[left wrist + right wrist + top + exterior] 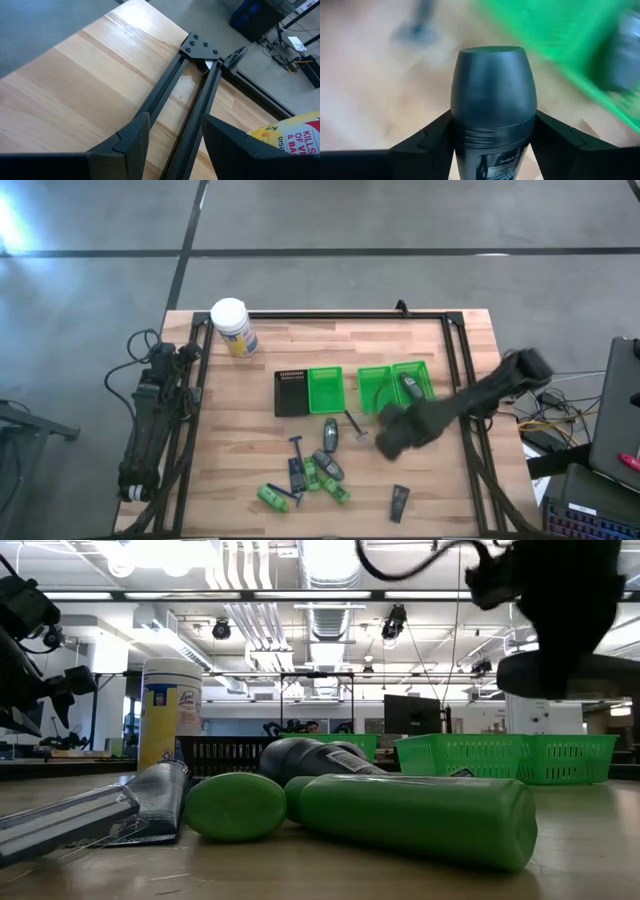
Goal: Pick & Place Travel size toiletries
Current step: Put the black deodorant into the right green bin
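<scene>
Dark grey oval plastic tube [493,110] stands clamped lengthwise between my right fingers [493,150], just beside the square green mesh tray [408,383].

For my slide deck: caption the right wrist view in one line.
Right gripper clamps a dark grey deodorant tube upright between its fingers, above the wooden table beside a green tray.

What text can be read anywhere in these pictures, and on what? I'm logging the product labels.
"KILLS", "OF VI", "& BA", "DIS", all cut off: yellow label of the white-lidded jar.
Small white print on the dark grey oval tube held in the right gripper: too blurred to read.
Jar's label in the low view: too small to read.
Nothing else legible.
</scene>
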